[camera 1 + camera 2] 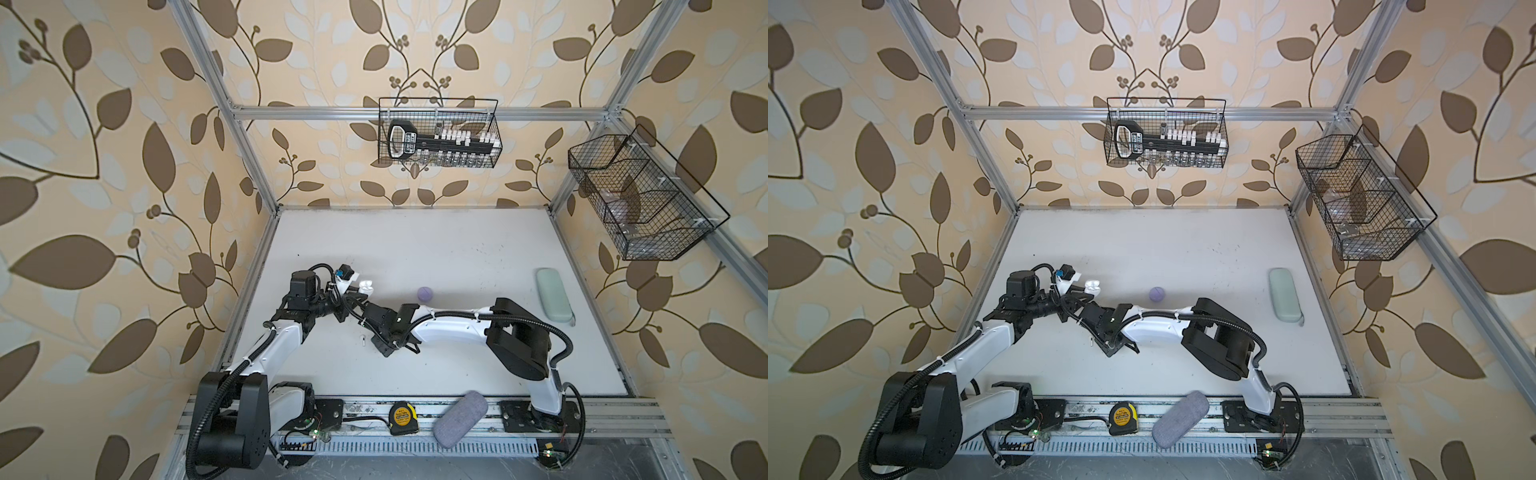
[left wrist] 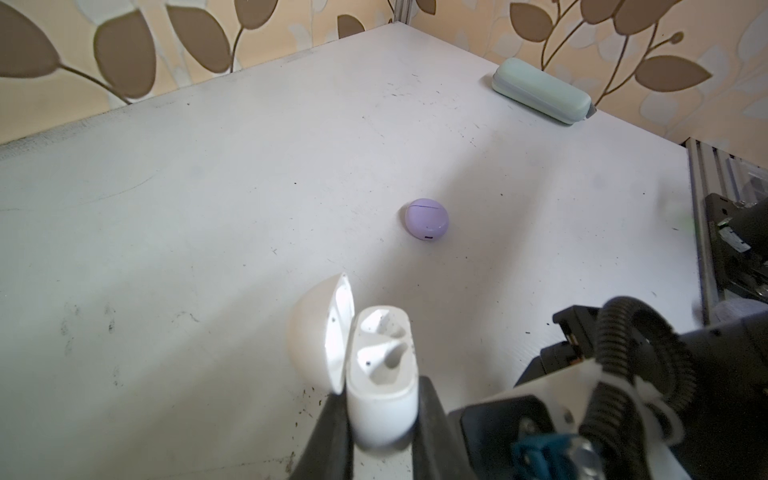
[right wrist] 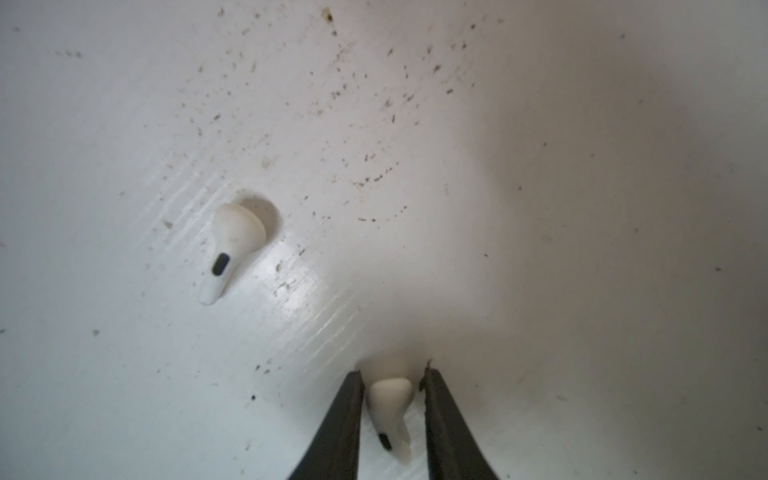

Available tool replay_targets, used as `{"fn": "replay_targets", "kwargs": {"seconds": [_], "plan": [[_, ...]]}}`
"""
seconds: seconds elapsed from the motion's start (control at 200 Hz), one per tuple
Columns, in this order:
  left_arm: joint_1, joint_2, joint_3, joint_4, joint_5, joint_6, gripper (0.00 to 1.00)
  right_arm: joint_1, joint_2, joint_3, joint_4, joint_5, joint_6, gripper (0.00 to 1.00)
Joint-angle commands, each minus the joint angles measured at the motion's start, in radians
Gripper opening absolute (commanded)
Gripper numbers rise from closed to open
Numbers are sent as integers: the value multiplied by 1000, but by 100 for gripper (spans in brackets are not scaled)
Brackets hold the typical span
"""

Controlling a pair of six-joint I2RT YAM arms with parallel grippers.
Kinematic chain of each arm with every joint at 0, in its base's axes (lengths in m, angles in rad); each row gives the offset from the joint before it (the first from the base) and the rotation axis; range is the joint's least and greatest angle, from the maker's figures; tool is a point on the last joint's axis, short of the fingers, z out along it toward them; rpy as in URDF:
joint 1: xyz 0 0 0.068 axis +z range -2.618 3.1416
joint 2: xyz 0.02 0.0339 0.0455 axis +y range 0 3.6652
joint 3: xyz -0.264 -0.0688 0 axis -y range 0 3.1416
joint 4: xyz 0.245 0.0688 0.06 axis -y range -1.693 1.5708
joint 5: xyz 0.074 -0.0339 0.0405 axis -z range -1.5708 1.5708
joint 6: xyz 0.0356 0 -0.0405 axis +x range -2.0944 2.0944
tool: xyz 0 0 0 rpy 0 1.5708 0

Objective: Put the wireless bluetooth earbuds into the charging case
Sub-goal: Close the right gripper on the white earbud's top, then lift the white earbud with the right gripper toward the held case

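Your right gripper [image 3: 392,372] has one earbud [image 3: 388,409] between its two open dark fingers [image 3: 340,432]. The earbud is white, with its bulb toward the fingertips and its stem running back toward the wrist. It sits on the table [image 3: 582,208], with its shadow falling on the surface just past the tips.

The other earbud [image 3: 232,245], also white, lies flat on the table ahead of those fingertips and off to one side, apart from them. The dark oval mark on its stem faces up. In both top views the other earbud [image 1: 362,338] [image 1: 1091,342] is a small white speck just beside the right gripper, on the side toward your left arm.

Your left gripper [image 2: 380,388] is clamped on the base of the white charging case [image 2: 382,411], one finger pressed to each side. The lid [image 2: 320,336] is hinged open and stands beside the body, and the two wells [image 2: 384,345] are exposed, facing away from the wrist. In both top views the white charging case [image 1: 365,285] [image 1: 1093,284] sits at the tip of the left gripper, beyond the right arm's wrist and apart from the earbud between the right gripper's fingers.

Farther out ahead of the left gripper, well apart from it, the lavender case [image 2: 427,219] rests closed on the table. Beyond that — near the table's far edge — lies the mint-green case [image 2: 540,89], long and rounded.
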Motion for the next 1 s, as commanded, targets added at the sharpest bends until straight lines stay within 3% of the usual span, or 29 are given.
{"fn": "replay_targets", "kwargs": {"seconds": [0.0,0.665,0.995], "plan": [[12,-12,35,9,23,-9,0,-6,14,-18,-43,-15,-17,27],[12,-12,37,7,24,-10,0,-8,-3,-31,-34,-6,-16,17],[11,-9,37,4,28,-10,0,-6,-34,-54,-1,0,-15,16]]}}
